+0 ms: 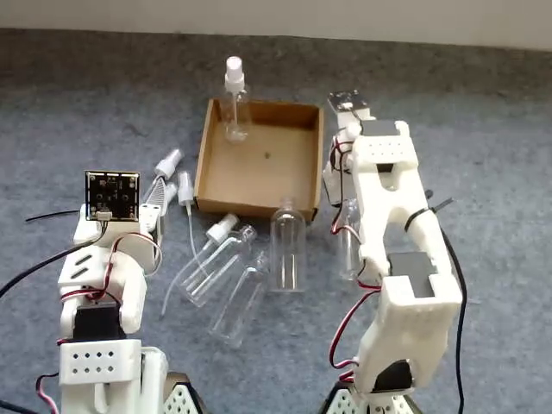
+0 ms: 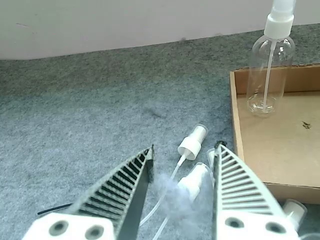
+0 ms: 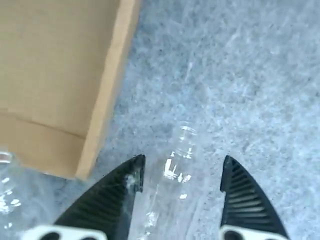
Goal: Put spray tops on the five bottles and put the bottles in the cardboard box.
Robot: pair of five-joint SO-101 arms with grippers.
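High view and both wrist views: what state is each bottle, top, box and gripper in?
Box: open, far from full.
Bottle in box: upright, spray top on.
Loose spray tops: unfitted, lying on carpet.
Bottle at box corner: no top.
Left gripper: open.
Right gripper: open around a topless bottle.

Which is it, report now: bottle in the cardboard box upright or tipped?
Upright: the bottle stands on its base inside the cardboard box, spray top uppermost.

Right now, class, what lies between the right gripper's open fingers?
A clear bottle with no spray top lies on the carpet inside the right gripper, in the right wrist view.
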